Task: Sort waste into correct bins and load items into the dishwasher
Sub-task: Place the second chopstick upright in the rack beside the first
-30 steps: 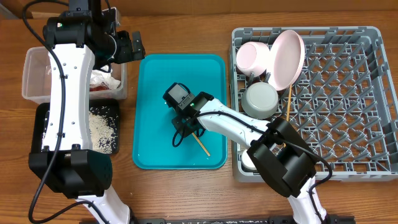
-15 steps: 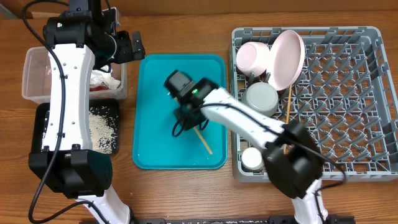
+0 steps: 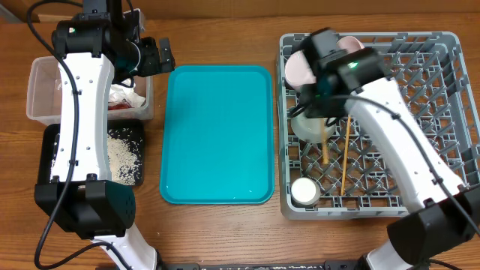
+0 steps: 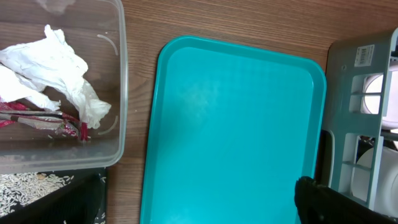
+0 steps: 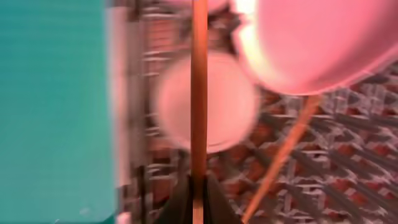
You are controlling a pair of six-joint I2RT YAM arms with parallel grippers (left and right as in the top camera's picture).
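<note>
At the far left the clear tub (image 3: 39, 84) holds the crumpled tissue (image 4: 59, 59) and the red-and-white wrapper (image 4: 37, 118). The black tray (image 3: 139, 129) just in front of it carries the loose rice (image 3: 124, 154). The left gripper (image 3: 168, 58) hangs by the far left corner of the teal tray (image 3: 217, 135), jaws spread wide, holding nothing. Over the dish rack (image 3: 450, 112), the right gripper (image 5: 198, 186) is pressed together on one chopstick (image 3: 325, 148) – blurred in the wrist view – beside the second chopstick (image 3: 346, 161), which lies on the grid near the white cup (image 3: 304, 191).
</note>
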